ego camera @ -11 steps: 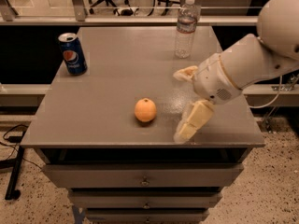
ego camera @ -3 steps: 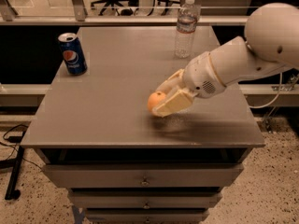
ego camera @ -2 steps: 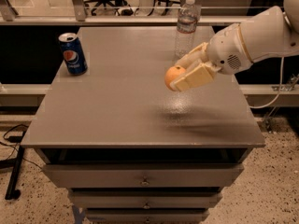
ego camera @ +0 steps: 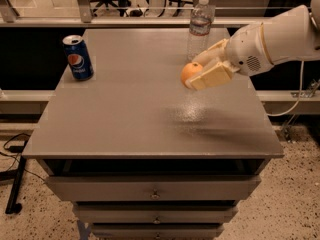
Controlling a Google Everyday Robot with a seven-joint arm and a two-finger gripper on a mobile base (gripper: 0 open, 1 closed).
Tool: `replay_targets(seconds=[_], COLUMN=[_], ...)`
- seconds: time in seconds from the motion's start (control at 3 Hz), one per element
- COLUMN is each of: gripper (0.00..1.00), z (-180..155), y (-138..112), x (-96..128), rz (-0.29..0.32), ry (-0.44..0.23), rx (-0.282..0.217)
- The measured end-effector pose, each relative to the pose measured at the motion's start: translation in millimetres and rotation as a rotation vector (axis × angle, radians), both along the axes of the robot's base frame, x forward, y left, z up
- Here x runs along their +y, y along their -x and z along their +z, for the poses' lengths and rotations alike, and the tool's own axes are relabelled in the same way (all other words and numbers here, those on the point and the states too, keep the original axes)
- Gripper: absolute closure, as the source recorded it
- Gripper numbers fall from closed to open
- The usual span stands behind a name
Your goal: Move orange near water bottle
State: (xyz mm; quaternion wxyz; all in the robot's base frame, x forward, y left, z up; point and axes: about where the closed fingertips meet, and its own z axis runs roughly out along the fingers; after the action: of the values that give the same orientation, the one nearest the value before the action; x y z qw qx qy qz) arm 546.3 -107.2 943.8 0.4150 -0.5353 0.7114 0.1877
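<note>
My gripper (ego camera: 201, 71) is shut on the orange (ego camera: 190, 72), a small round orange fruit, and holds it in the air above the right half of the grey tabletop (ego camera: 125, 114). The cream fingers (ego camera: 212, 76) clasp it from the right side. The water bottle (ego camera: 199, 27), clear with a white cap and a white-and-red label, stands upright at the back of the table, just behind the held orange. The white arm comes in from the right edge of the view.
A blue Pepsi can (ego camera: 78, 57) stands upright at the back left of the table. Drawers (ego camera: 152, 191) run below the front edge. Office chairs and a rail lie behind the table. A cable hangs at the right.
The gripper closed on the orange where it lay mid-table, lifted it, and carried it up and to the right toward the water bottle.
</note>
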Motion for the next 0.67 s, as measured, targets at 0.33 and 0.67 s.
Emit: replay_targets(seconds=[0.33, 0.67], gripper=[1.00, 1.00], z=[23, 39], y=[-41, -67], x=[-27, -41], rz=[-0.059, -0.081], ry=[-0.030, -0.054], rx=[-0.140, -0.216])
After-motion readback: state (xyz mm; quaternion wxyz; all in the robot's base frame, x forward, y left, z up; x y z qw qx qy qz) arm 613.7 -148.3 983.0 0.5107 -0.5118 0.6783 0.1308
